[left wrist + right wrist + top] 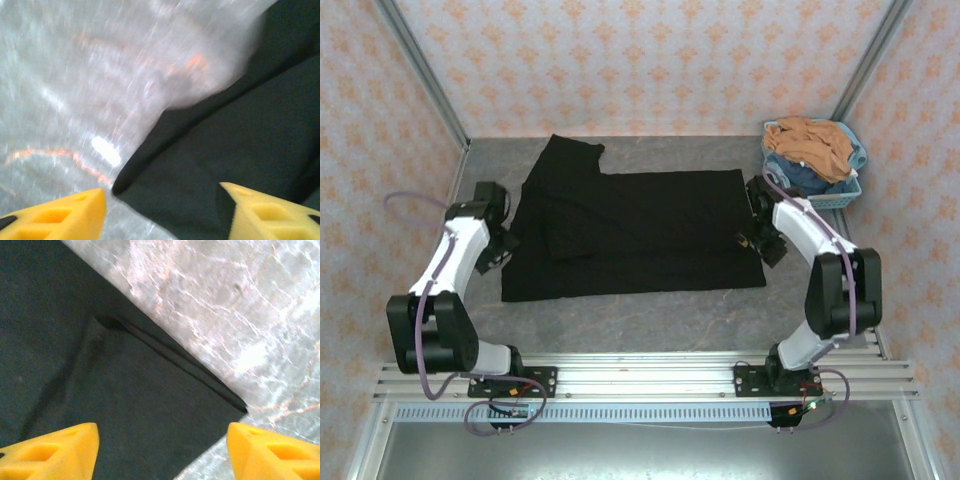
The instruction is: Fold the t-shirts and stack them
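black t-shirt point(635, 235) lay flat on the table point(650, 312), long axis left to right; left gripper point(504, 248) at its left edge, right gripper point(761, 243) at its right edge, both jaws apart, holding nothing.

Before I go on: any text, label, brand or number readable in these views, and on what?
None readable.
The black t-shirt shows plain fabric, no tag or print.
The blue basket and the clothes in it carry no legible marking.
The wallpaper bears only a repeating ornament.
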{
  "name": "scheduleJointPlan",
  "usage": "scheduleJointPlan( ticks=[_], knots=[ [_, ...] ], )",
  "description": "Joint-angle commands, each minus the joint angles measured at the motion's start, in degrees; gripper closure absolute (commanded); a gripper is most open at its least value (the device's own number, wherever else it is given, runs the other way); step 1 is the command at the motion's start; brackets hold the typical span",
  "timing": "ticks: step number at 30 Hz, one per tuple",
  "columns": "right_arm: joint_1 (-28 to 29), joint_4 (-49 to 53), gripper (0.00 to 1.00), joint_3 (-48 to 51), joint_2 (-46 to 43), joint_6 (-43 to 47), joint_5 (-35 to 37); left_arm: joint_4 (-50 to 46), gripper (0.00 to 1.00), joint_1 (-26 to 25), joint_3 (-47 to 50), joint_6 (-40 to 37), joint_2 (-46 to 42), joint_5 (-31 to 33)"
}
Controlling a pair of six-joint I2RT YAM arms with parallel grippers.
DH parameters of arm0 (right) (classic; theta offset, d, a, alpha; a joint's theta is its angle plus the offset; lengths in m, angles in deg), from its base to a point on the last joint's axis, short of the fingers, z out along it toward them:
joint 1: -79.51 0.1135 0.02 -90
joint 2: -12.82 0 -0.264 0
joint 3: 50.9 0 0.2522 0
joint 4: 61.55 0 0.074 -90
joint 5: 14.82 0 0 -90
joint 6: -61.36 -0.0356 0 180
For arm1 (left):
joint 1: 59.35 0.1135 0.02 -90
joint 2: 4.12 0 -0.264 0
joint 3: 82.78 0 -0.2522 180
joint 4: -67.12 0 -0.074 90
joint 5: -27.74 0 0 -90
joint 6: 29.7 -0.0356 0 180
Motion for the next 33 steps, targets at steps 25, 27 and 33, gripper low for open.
scheduleJointPlan(
  ticks=[25,27,33],
  knots=[
    [-1.78,0.97,0.79,14.25,2.67,-0.97,2.03,5.83,0.86,4.37,15.02,9.52,9.82,-1.12],
    [-1.73,1.24,0.78,16.52,0.71,-2.18,1.06,5.07,0.86,4.37,16.06,9.79,8.81,-0.47],
    [-1.73,0.39,0.63,18.94,-4.20,-5.61,-3.25,3.54,0.81,4.17,15.56,9.14,3.54,1.03]
  ],
)
